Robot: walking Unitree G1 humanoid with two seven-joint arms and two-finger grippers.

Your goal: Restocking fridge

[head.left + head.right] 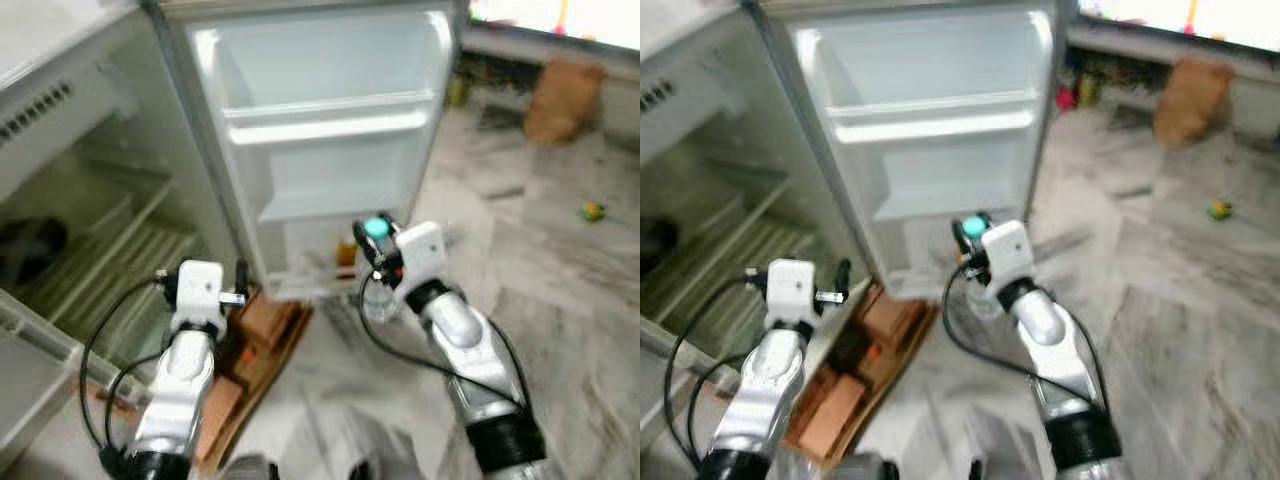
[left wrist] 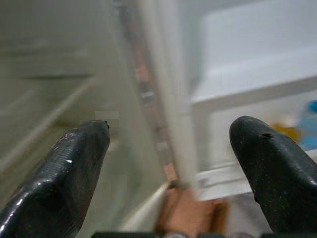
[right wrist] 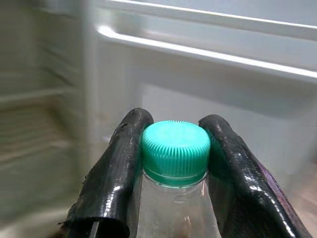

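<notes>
one fridge, one open door, one bottle, two grippers: left, right.

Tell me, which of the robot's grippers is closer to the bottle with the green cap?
Right. The right gripper grips the bottle at its neck, by the fridge door. The left gripper is apart, open, near the door's hinge edge.

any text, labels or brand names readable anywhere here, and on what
No text can be read.
The bottle held in the right claw shows a plain green cap and no label.
The fridge door shows no writing.
The items low in the door are too blurred to read.
</notes>
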